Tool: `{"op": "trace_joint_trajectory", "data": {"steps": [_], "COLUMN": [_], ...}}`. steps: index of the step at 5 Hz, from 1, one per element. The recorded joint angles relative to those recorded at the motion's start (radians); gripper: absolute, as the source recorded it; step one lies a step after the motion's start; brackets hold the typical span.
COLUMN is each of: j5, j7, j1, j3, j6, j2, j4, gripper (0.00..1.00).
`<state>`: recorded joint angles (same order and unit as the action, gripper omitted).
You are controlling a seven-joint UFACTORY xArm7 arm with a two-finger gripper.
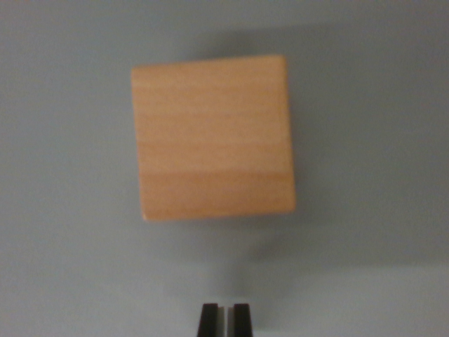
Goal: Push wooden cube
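Wooden cube (212, 139) on grey tabletop (63, 267), unmarked, slightly blurred. Sits apart above fingers (208, 321), which look nearly together, thin gap between.

wooden cube (213, 138) resting on the table (63, 267), end effector (224, 320) below it, apart

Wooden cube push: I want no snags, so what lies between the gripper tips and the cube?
Nothing. In the wrist view, only bare grey surface, faintly shadowed, separates the gripper from the wooden cube. The fingertips sit nearly together, apart from the cube.
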<state>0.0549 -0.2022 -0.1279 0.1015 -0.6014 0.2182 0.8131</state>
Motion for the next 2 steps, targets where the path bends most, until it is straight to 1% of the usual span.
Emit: {"op": "trace_joint_trajectory", "data": {"steps": [1,2], "j5": [0.0,0.0012], "j7": [0.0,0.004], "j1": [0.0,0.0012], "j3": [0.0,-0.002], "j6": [0.0,-0.014], "j2": [0.0,0.026], "j4": [0.0,0.039], "gripper": [1.0,1.0]}}
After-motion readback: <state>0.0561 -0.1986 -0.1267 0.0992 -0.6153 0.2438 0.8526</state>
